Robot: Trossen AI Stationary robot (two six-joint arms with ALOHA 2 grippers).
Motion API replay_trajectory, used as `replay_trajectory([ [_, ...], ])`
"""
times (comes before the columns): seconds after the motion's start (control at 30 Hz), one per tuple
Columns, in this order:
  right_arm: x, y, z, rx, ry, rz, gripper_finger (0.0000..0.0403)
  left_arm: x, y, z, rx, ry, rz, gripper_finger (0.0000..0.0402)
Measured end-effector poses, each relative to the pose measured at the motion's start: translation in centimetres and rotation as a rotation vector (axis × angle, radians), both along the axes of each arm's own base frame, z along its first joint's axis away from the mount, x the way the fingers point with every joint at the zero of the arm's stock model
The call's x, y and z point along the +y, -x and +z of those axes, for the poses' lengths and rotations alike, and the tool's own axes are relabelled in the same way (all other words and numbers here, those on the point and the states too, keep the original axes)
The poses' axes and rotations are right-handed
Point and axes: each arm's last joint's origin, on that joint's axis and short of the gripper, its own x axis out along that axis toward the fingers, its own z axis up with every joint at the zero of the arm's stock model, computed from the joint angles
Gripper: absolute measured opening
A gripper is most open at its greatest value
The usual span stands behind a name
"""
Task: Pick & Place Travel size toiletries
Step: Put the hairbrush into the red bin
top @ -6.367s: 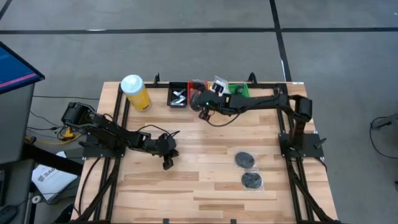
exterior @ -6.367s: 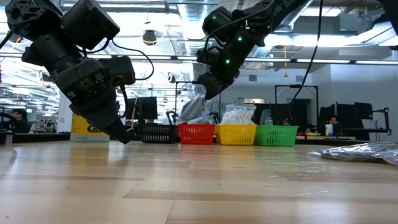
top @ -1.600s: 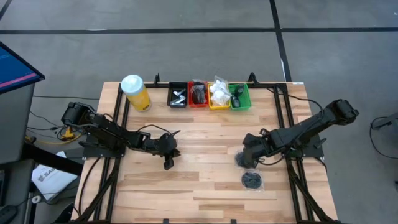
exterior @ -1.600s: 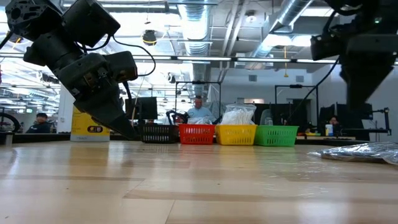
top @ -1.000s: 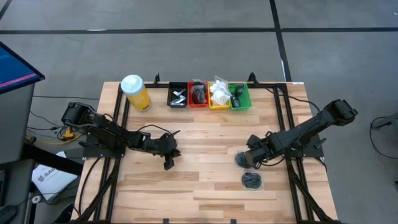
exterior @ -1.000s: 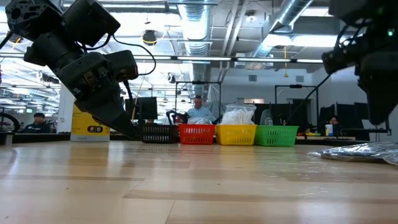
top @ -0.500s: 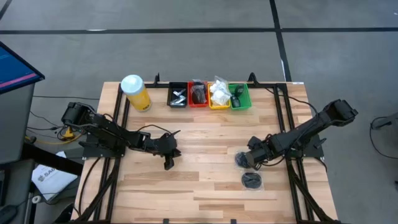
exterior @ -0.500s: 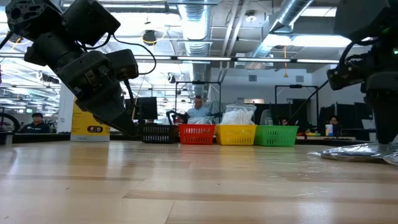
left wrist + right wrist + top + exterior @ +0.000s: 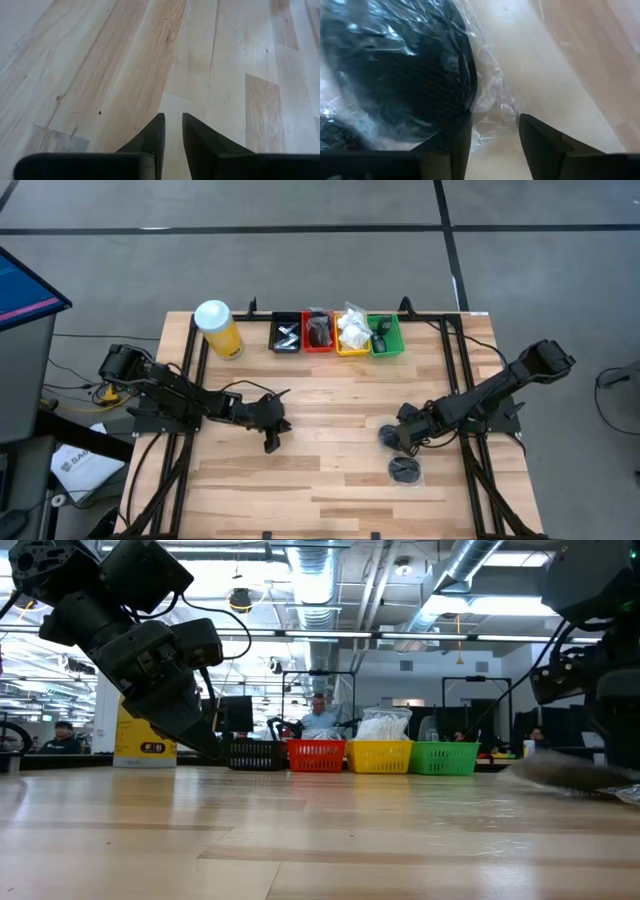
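Two flat round black discs in clear wrap lie on the wooden table at the right: one (image 9: pixel 390 435) under my right gripper, the other (image 9: pixel 404 470) nearer the front edge. My right gripper (image 9: pixel 398 438) points down over the farther disc (image 9: pixel 395 75). It is open (image 9: pixel 495 132), and its fingers stand on either side of the wrap's crinkled edge (image 9: pixel 487 107) beside the disc's rim. My left gripper (image 9: pixel 268 443) waits left of centre, tilted down just above bare wood, with a narrow empty gap between its fingers (image 9: pixel 171 120). My right gripper comes at the wrapped disc from above. One finger (image 9: pixel 452 142) is at the disc's rim and the other (image 9: pixel 540 142) is over bare wood. I cannot tell whether either finger touches the wrap.
Four small trays stand in a row at the far edge: black (image 9: pixel 286 333), red (image 9: pixel 318 332), yellow (image 9: pixel 351 333) and green (image 9: pixel 384 335). A yellow canister with a white lid (image 9: pixel 218 328) stands at the far left. Bare wood (image 9: pixel 330 420) lies between the arms.
My right gripper has come down onto the farther wrapped disc and tipped more steeply downward, with its finger gap wider.
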Motion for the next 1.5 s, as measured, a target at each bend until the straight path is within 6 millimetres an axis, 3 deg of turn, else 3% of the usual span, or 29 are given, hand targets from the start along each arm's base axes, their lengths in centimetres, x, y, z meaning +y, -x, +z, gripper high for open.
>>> replay_trajectory([
  [0.13,-0.1,0.2,-0.1,0.006,-0.003,0.004,0.012,0.0,0.0,0.0,-0.003,0.0,0.0,0.0058],
  [0.33,0.0,0.1,-0.1,0.003,-0.011,0.055,0.0011,0.0,0.0,0.0,-0.004,0.001,0.0,0.0058],
  [0.53,0.2,-0.2,0.3,-0.002,-0.017,0.088,0.0003,0.0,-0.1,0.1,-0.01,0.002,0.0,0.0058],
  [0.83,0.4,-2.0,3.6,-0.008,0.039,0.15,0.0001,-0.1,-0.3,0.3,-0.046,0.01,0.001,0.0058],
  [1.23,1.1,-5.0,9.4,-0.184,0.138,0.282,0.0,-0.3,-1.4,2.1,-0.255,0.054,0.0,0.0058],
  [1.5,1.6,-6.3,11.5,-0.303,0.159,0.355,0.0,0.5,-2.3,3.8,-0.442,0.079,-0.092,0.0058],
])
